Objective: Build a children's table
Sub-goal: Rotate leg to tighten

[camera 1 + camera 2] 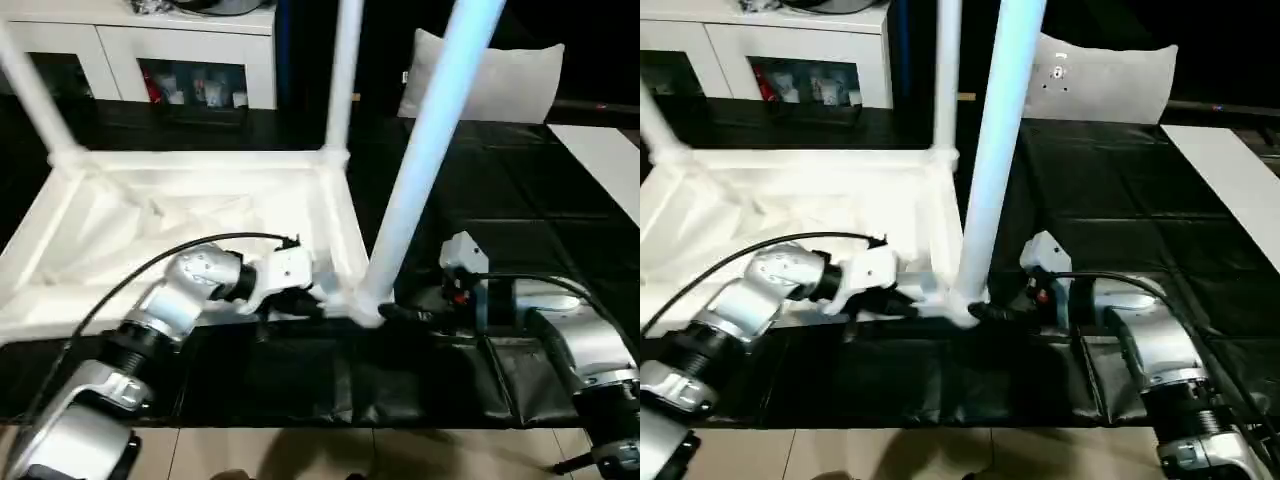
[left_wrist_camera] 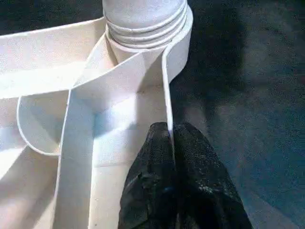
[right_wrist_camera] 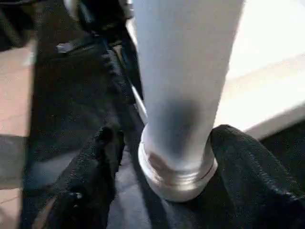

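The children's table lies upside down on a black mat, its ribbed top [image 1: 190,158] facing up. One leg [image 1: 430,150] stands in the near right corner socket [image 2: 143,19], and two more rise at the far right [image 1: 343,70] and far left [image 1: 30,90] corners. My left gripper [image 2: 170,131] is shut on the thin rim wall of the top, just beside that near right socket. My right gripper [image 3: 167,157] straddles the base of the near right leg. One of its fingers [image 3: 95,162] stands a little apart from the leg, and the other lies against the socket.
A white cabinet with glass doors [image 1: 180,60] stands behind the table. A white cushion [image 1: 500,80] leans at the back right, and a white panel [image 1: 610,160] lies at the right. The black mat [image 1: 330,380] ends at a pale floor [image 1: 300,455] near me.
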You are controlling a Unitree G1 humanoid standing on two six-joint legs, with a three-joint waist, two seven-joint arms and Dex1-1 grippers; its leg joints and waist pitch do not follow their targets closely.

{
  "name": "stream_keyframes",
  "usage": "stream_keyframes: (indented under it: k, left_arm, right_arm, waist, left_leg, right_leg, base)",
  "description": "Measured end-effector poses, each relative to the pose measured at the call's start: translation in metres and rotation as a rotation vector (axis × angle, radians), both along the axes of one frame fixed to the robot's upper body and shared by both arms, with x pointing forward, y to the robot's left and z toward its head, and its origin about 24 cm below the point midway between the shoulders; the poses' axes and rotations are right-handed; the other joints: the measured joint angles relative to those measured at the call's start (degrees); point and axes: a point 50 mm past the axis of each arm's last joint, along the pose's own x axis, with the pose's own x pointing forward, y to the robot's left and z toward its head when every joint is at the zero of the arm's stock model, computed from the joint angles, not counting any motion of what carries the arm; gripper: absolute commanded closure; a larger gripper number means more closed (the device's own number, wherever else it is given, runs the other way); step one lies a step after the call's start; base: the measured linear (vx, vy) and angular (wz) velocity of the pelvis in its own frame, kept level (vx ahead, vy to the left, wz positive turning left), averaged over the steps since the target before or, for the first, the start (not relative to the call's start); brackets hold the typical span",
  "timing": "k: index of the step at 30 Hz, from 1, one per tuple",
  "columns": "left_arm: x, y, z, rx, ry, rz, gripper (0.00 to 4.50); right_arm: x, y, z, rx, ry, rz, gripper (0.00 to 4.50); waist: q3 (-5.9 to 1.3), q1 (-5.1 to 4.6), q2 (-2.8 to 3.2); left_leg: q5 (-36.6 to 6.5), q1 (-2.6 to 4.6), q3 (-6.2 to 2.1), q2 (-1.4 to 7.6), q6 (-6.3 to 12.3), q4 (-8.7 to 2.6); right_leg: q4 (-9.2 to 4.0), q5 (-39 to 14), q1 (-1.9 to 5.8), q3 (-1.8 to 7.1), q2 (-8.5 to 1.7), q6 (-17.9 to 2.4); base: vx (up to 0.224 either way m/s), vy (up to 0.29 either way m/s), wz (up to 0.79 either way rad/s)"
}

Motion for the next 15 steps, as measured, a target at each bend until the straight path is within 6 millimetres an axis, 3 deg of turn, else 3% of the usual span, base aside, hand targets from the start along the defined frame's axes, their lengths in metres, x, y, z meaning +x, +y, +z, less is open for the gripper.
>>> stream_keyframes:
  k: [6,9,15]
  left_arm:
    - [-0.0069,-0.0047,-0.0003,0.013,0.027,-0.113,4.5]
    - [-0.0075,-0.0075,-0.0002,0.008,0.021,-0.132,4.5]
    - [-0.0068,-0.0086,-0.0003,0.009,0.032,-0.148,4.5]
  right_arm:
    - [-0.0024,0.0067,0.0001,0.01,0.033,0.105,2.16]
    - [-0.0035,0.0081,-0.0008,0.023,0.046,0.122,2.44]
    - [-0.0043,0.0075,-0.0009,0.027,0.062,0.131,2.55]
  waist:
    - [-0.01,1.26,-0.02]
    - [-0.01,1.31,-0.02]
    - [-0.01,1.38,-0.02]
  left_leg:
    - [0.0,0.01,0.01,0.0,-0.01,0.05]
    - [0.0,0.01,0.01,-0.01,-0.02,0.07]
    - [0.0,0.0,0.01,-0.01,-0.01,0.07]
  right_leg:
    - [0.02,0.0,0.01,0.0,-0.02,0.0]
    - [0.04,0.0,0.01,0.01,-0.02,0.0]
    - [0.04,0.0,0.02,0.0,-0.02,0.0]
  base:
    - [0.0,0.0,0.0]
    - [0.0,0.0,0.0]
    - [0.0,0.0,0.0]
